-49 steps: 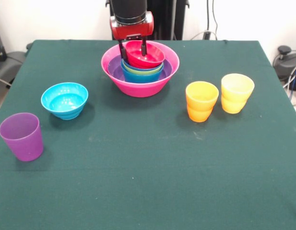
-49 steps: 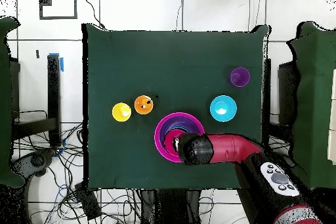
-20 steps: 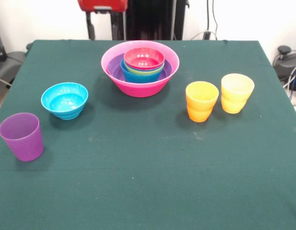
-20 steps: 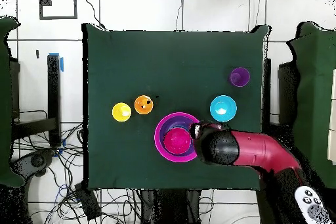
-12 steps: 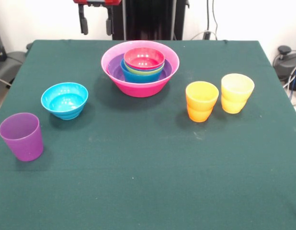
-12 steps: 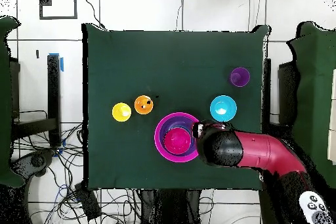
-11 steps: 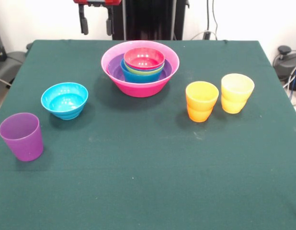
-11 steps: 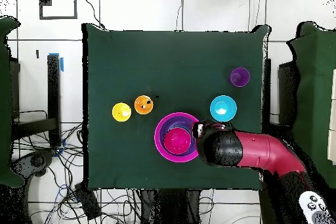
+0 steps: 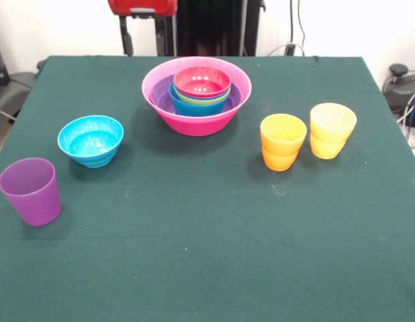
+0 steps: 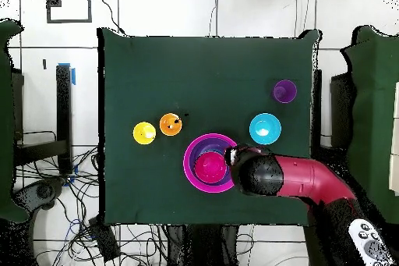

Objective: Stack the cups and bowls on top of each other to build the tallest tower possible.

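Gripper (image 9: pixel 147 43) hangs open & empty above table's (image 9: pixel 207 268) far edge, beside the tower (image 9: pixel 197 94), w/ bowls nested small-in-big there so they sit steady, red-pink bowl (image 9: pixel 202 80) on top.

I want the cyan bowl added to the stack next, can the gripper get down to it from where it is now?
Probably yes. The cyan bowl stands alone on the cloth with nothing over it, and the gripper hangs raised and empty nearby.
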Robot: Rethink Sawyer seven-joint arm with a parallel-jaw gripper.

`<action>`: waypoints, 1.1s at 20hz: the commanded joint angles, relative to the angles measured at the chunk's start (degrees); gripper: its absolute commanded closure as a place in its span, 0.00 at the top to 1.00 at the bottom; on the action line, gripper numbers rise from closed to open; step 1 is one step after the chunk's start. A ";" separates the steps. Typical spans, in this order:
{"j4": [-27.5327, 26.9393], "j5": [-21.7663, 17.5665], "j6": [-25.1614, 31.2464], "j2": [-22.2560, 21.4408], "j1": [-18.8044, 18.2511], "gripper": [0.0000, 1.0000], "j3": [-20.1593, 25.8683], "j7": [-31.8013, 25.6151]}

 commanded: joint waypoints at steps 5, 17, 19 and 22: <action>-4.07 -6.48 -2.99 10.08 0.45 1.00 0.31 -0.06; -3.03 -1.96 5.65 6.25 -7.33 1.00 5.73 -5.87; -1.09 0.78 9.85 1.67 -8.44 1.00 7.50 -6.85; 1.40 4.27 14.42 -3.90 -10.13 1.00 9.58 -7.51</action>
